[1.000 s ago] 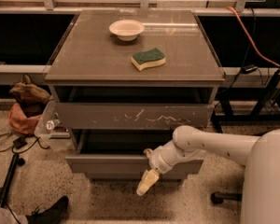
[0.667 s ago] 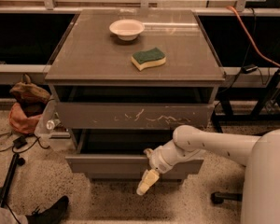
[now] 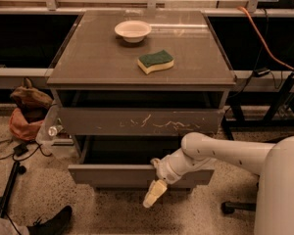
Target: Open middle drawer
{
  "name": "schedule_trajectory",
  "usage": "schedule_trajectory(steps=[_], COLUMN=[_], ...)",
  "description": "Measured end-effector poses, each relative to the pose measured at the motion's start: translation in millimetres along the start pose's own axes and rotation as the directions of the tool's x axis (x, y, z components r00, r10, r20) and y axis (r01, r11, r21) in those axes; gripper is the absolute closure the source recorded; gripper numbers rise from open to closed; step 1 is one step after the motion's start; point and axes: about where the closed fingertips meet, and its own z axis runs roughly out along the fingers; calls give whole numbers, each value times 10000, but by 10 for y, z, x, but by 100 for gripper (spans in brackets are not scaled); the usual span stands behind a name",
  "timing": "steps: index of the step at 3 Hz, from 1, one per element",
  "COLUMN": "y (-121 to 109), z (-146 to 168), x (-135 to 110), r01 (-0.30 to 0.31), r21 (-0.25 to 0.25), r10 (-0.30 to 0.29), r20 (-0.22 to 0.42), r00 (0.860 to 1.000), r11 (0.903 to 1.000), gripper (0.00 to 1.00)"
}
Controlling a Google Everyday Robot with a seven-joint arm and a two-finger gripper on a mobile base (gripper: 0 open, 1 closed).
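The middle drawer (image 3: pixel 110 176) is the plain grey-brown front low on the cabinet. It stands pulled out, with a dark gap open behind its front. Above it the wider, white-scratched drawer front (image 3: pixel 137 121) also stands a little out. My gripper (image 3: pixel 154 194) is at the middle drawer's front, right of its centre. Its cream tip hangs down past the front's lower edge, and the wrist rests at the front's top edge. My white arm (image 3: pixel 220 153) reaches in from the right. The narrowest drawer front shows as a thin strip beneath the middle drawer.
A white bowl (image 3: pixel 133 31) and a green-yellow sponge (image 3: pixel 156 61) lie on the cabinet top (image 3: pixel 88 58). A brown-orange bag (image 3: pixel 27 111), cables and a stand leg (image 3: pixel 10 187) are on the floor at left. A dark shoe (image 3: pixel 51 223) is at bottom left. My white base (image 3: pixel 281 190) stands at right.
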Motion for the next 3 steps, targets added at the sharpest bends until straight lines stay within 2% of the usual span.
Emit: schedule_trajectory(steps=[1, 3], y=[102, -20], z=[14, 145], x=[-14, -104], r01=[-125, 131], r21=[-124, -242], r10=[128, -118], r20=[212, 501], r00=[9997, 9987], r11=[9998, 9996], gripper=[0, 0])
